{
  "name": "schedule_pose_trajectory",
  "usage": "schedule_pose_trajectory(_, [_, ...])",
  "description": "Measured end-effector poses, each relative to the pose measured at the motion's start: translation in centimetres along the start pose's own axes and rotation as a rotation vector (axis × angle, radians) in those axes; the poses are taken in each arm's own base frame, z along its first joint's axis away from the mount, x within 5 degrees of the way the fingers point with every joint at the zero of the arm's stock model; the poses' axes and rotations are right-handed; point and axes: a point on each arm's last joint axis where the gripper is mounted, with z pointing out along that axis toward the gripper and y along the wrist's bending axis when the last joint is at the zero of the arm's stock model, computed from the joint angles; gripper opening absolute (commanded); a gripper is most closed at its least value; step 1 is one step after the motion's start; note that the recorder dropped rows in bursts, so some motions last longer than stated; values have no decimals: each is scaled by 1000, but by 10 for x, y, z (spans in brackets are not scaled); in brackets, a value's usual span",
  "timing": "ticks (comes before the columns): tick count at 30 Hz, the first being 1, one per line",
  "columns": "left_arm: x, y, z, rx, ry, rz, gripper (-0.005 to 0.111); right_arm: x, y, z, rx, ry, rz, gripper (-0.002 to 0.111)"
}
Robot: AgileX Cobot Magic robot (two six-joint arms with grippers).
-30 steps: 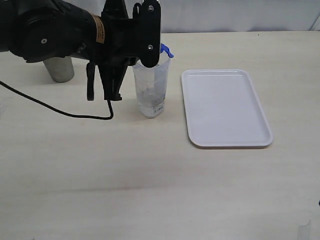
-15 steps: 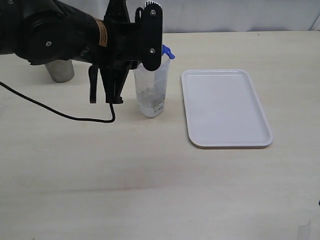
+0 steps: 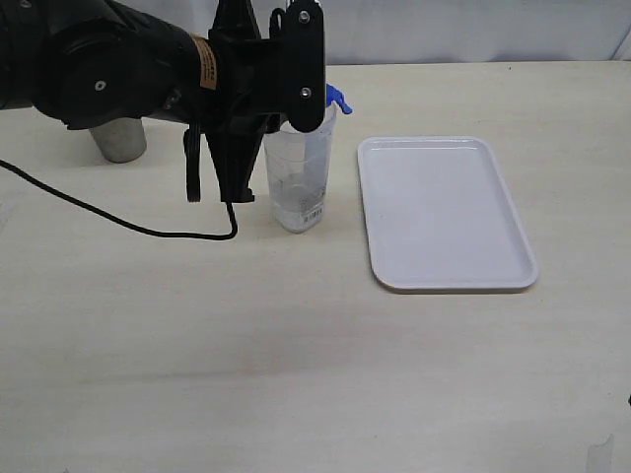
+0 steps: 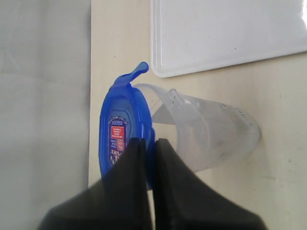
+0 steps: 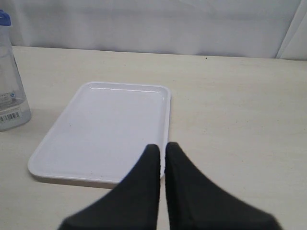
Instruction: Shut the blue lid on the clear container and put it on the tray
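Your left fingers [image 4: 132,165] grip the roundish blue plastic lid [image 4: 117,129] atop the clear plastic canister [image 4: 211,134]. Your right fingers [image 5: 146,177] are clenched, empty.

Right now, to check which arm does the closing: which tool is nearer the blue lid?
Left. The left tool pinches the blue lid by its edge at the mouth of the clear container. The right tool is over by the tray, well apart from the lid.

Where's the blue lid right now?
Exterior view, left of centre: the blue lid sits at the mouth of the clear container, pinched by the left hand, left of the tray.
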Motion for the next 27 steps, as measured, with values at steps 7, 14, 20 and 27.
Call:
schedule_pose_trajectory(7, [0, 0, 0, 2, 1, 0, 0, 0, 0, 0, 0, 0, 0, 4])
schedule_pose_trajectory(14, [1, -2, 1, 20, 16, -4, 0, 0, 0, 0, 0, 0, 0, 4])
schedule_pose_trajectory(20, [2, -6, 6, 45, 24, -25, 0, 0, 0, 0, 0, 0, 0, 4])
schedule_pose_trajectory(27, [3, -8, 11, 52, 25, -26, 0, 0, 0, 0, 0, 0, 0, 4])
